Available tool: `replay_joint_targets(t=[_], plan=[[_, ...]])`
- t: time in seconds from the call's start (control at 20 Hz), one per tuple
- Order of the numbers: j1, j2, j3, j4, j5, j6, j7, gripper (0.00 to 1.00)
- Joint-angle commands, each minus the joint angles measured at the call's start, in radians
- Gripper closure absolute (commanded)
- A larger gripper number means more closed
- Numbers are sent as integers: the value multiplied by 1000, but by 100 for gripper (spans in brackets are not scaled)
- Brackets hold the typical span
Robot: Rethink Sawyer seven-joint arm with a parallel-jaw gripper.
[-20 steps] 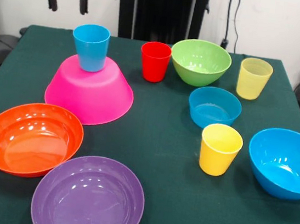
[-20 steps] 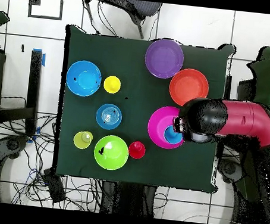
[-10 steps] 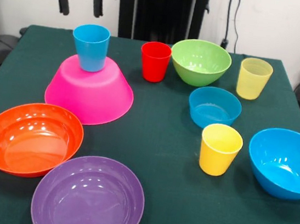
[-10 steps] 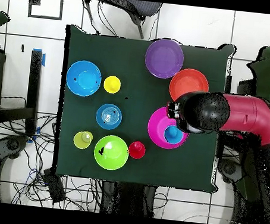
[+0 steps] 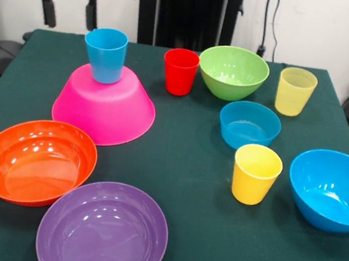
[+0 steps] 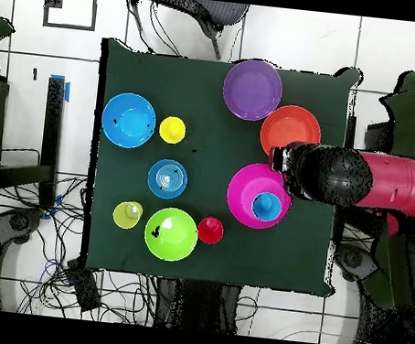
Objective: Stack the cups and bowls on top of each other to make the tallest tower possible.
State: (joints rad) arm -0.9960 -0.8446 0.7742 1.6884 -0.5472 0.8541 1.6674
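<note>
Blue cup (image 5: 104, 54) stands upright, mouth up, on the inverted pink bowl (image 5: 104, 106); fingers (image 5: 47, 9) spread, empty, above.

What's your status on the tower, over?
Tool open, empty, raised over the gap between the pink and orange bowls. Blue cup upright on the upturned pink bowl. Orange bowl loose on table; nothing blocking.

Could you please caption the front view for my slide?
Open gripper hangs above blue cup standing on inverted pink bowl.
</note>
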Motion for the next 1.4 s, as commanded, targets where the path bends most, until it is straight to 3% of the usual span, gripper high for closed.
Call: replay_joint_targets(t=[0.05, 0.25, 0.6, 0.75, 0.9, 1.4], plan=[[24, 172, -44, 14, -142, -192, -87, 0], [42, 275, -76, -10, -140, -154, -111, 0], [14, 401, -26, -30, -173, -148, -262, 0], [0, 419, -5, -23, -180, -162, -272, 0], [-50, 436, 68, 5, -179, -215, -312, 0], [-102, 446, 112, 45, -214, -213, -293, 0]])
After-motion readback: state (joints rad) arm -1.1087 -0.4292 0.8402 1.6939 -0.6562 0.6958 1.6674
